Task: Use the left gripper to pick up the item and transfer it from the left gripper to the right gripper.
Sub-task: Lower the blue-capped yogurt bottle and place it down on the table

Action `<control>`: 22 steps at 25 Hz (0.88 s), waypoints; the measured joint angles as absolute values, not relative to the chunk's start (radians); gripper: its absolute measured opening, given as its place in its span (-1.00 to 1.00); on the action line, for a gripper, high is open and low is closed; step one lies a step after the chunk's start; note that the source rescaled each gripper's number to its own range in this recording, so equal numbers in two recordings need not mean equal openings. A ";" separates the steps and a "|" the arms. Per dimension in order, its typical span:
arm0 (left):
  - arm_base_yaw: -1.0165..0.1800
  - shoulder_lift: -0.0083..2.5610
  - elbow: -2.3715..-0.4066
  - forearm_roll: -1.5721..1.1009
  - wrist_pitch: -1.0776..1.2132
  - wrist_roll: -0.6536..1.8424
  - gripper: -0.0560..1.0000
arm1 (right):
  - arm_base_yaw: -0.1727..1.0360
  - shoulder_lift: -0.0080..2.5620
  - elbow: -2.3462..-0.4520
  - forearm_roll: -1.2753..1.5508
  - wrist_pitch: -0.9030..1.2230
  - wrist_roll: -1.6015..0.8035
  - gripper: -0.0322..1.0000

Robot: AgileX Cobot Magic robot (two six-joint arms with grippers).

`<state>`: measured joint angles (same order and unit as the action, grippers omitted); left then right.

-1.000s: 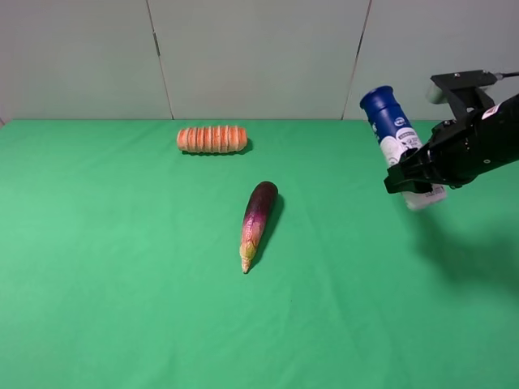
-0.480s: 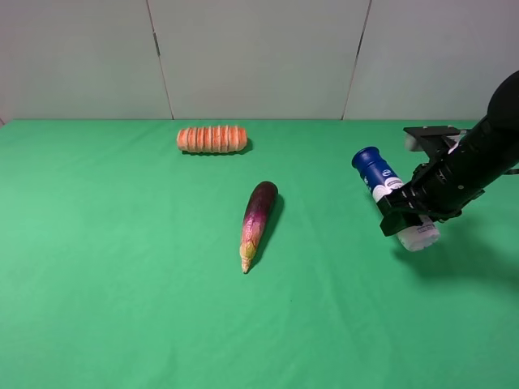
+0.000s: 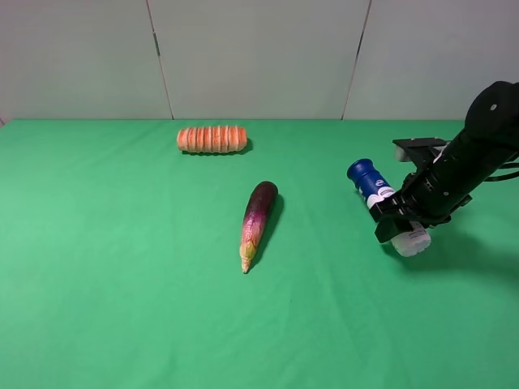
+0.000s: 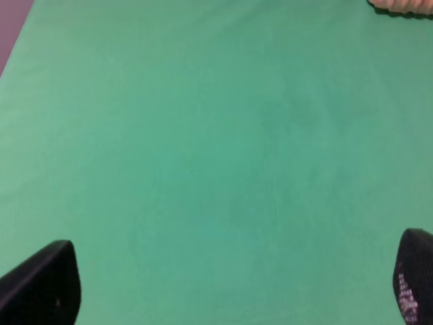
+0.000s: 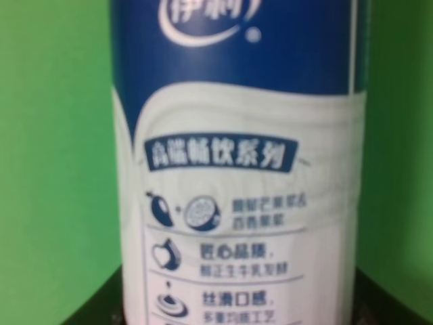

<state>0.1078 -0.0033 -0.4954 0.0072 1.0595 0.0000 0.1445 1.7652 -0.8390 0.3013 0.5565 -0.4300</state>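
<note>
The drink bottle [image 3: 379, 197] is a smooth cylinder with a dark blue cap and upper part and a white lower body; in the right wrist view [image 5: 238, 162] its label carries a white logo on the blue band and rows of small blue print and fruit icons on the white. It lies well to the right of the purple eggplant [image 3: 258, 213], tilted with the capped end pointing toward the eggplant and its white base low over the green cloth [image 3: 122, 284]; whether the base touches the cloth cannot be told. The right gripper [image 3: 403, 217], matte black, is clamped across the white lower body, with black finger material visible at both sides of the bottle in the right wrist view. The eggplant is a glossy, tapered body, dark purple at the far end and fading to a yellowish tip at the near end, lying flat on the cloth. Behind it and a little to its left lies a ridged orange roll [image 3: 212, 138], a short cylinder banded with ribs. The cloth is a plain, even green with a soft matte surface. The left gripper [image 4: 237, 284] shows only in the left wrist view: two black fingertips [image 4: 44, 284] spread wide apart over bare cloth, holding nothing.
</note>
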 joint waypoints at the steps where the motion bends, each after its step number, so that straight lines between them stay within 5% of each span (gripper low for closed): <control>1: 0.108 -0.003 -0.495 0.007 1.060 0.000 0.73 | 0.145 1.777 -0.839 0.300 0.555 -0.430 -0.86; 16: 0.108 -0.003 -0.495 0.007 1.060 0.000 0.73 | 0.145 1.807 -0.840 0.295 0.555 -0.427 -0.86; 17: 0.108 -0.003 -0.495 0.007 1.060 0.000 0.73 | 0.145 1.807 -0.840 0.297 0.555 -0.426 -0.70; 20: 0.108 -0.003 -0.495 0.007 1.060 0.000 0.73 | 0.145 1.807 -0.843 0.312 0.541 -0.401 0.57; 22: 0.108 -0.003 -0.495 0.007 1.060 0.000 0.73 | 0.145 1.807 -0.846 0.312 0.539 -0.396 0.81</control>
